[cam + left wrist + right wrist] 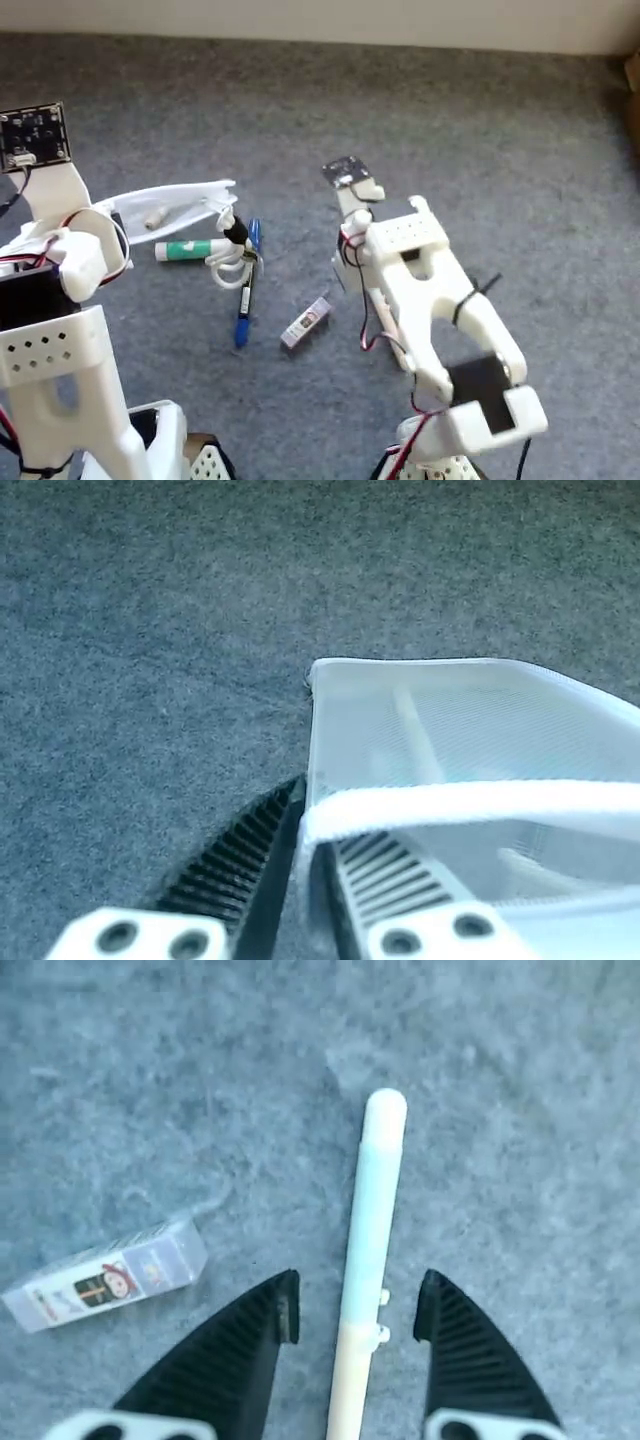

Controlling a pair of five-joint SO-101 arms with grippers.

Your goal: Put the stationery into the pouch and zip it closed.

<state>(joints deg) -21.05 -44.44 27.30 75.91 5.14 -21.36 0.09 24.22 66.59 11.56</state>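
My left tool is clamped on the rim of the pouch, which sits at the middle left of the high view. It looks like thin, limp mesh, so I expect it to sag and the mouth to need steadying. My right tool stands open, with its jaws either side of a white pen and not touching it. The pen seems light, stiff and smooth. I'd pinch it mid-barrel so it can't pivot or roll.
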